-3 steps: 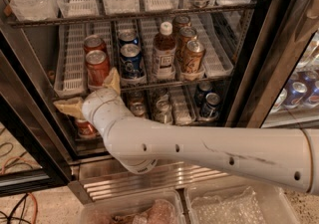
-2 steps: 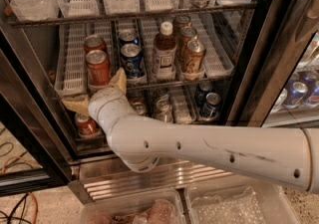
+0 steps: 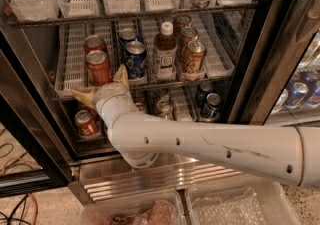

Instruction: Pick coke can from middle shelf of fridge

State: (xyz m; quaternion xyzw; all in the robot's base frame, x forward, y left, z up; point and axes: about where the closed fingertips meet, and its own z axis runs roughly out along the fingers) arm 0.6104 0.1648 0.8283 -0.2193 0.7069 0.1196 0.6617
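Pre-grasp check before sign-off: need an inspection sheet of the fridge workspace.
Surface: middle shelf, wire rack with white lane trays; fridge door open.
Job's things: coke can upright at the front of its lane, second red can behind it.
Clutter: blue cans, bottle, brown-gold cans in neighbouring lanes.
Grippers: gripper open, at the shelf's front edge just below the coke can, not gripping it.
Cables: cables on the floor, lower left.
Surroundings: plastic bins below the fridge.
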